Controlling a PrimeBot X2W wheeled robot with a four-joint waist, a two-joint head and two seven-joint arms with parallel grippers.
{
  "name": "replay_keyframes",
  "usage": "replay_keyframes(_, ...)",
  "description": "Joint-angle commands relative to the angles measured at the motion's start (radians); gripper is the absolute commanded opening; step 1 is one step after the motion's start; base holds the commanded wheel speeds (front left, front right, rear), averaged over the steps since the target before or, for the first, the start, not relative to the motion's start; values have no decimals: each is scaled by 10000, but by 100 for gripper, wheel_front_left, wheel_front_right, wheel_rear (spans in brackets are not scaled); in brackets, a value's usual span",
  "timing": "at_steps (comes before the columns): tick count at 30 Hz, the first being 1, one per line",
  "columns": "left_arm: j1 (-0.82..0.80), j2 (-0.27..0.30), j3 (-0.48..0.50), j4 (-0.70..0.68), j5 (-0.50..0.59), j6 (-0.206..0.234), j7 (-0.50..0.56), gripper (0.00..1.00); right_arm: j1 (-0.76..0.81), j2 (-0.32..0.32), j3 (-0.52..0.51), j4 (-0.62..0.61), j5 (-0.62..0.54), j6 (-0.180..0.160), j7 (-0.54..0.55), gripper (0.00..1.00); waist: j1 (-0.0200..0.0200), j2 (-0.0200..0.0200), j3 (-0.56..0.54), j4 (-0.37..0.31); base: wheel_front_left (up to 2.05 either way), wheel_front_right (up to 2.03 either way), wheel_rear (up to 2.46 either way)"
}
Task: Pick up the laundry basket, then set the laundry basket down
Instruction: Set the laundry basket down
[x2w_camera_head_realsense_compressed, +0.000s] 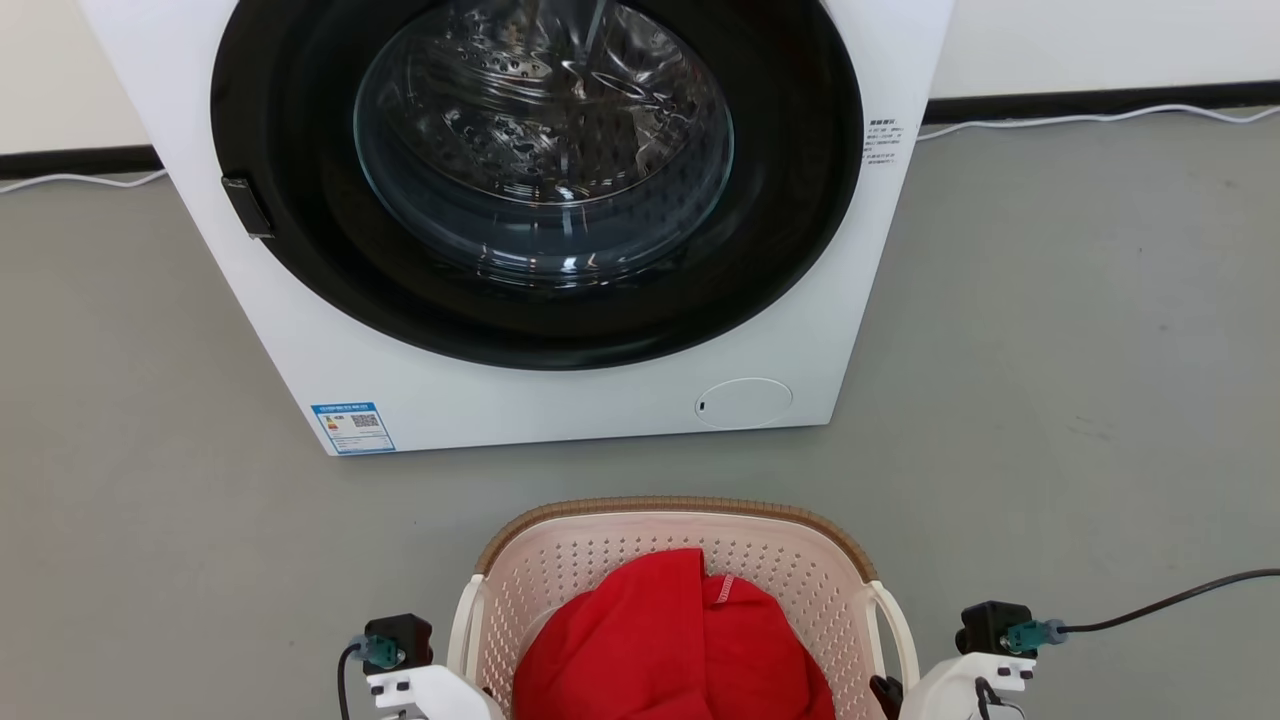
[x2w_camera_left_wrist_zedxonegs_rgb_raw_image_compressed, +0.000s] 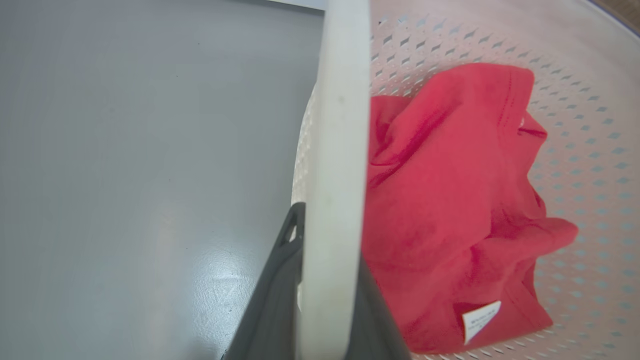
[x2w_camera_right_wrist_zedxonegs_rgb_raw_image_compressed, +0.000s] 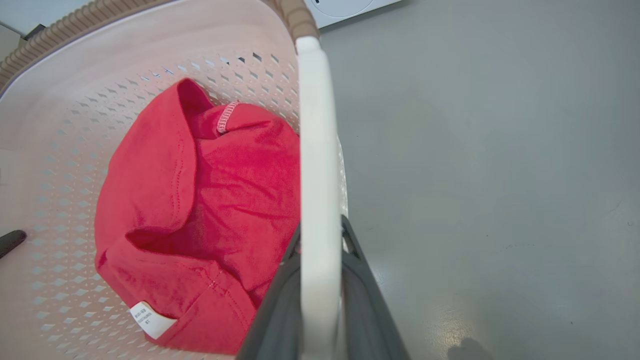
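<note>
The laundry basket (x2w_camera_head_realsense_compressed: 690, 560) stands low in the head view, in front of the washing machine: cream perforated walls, brown woven-look rim, white side handles. A red garment (x2w_camera_head_realsense_compressed: 670, 650) lies inside it. In the left wrist view my left gripper (x2w_camera_left_wrist_zedxonegs_rgb_raw_image_compressed: 327, 235) is shut on the basket's white left handle (x2w_camera_left_wrist_zedxonegs_rgb_raw_image_compressed: 335, 150), one dark finger (x2w_camera_left_wrist_zedxonegs_rgb_raw_image_compressed: 280, 280) on each side. In the right wrist view my right gripper (x2w_camera_right_wrist_zedxonegs_rgb_raw_image_compressed: 320, 230) is likewise shut on the white right handle (x2w_camera_right_wrist_zedxonegs_rgb_raw_image_compressed: 314, 150). I cannot tell whether the basket rests on the floor or hangs just above it.
A white front-loading washing machine (x2w_camera_head_realsense_compressed: 560, 400) with its round glass door shut stands just beyond the basket. Grey floor (x2w_camera_head_realsense_compressed: 1080, 400) spreads to both sides. A white cable (x2w_camera_head_realsense_compressed: 1080, 118) runs along the back wall, and a dark cable (x2w_camera_head_realsense_compressed: 1180, 598) trails from my right wrist.
</note>
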Motion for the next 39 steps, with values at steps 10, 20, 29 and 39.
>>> replay_keyframes(10, -421, 396, 184, -176, -172, 32, -356, 0, -525, -250, 191, -107, 82, 71, -461, 0, 0, 0, 471, -28, 0, 0, 0)
replay_keyframes(20, -866, 534, 98, -181, -164, 10, -540, 0, -971, -295, 312, -190, 107, 71, -620, 0, 0, 0, 1147, -32, 0, 0, 0)
replay_keyframes(29, -1489, 693, 77, -199, -176, 38, -785, 0, -1551, -299, 377, -316, 178, 71, -790, 0, 0, 0, 2116, -38, 0, 0, 0)
replay_keyframes(39, -2422, 851, 3, -168, -105, 69, -1226, 0, -2328, -259, 509, -450, 232, 71, -1046, 0, 0, 0, 3304, -13, 0, 0, 0)
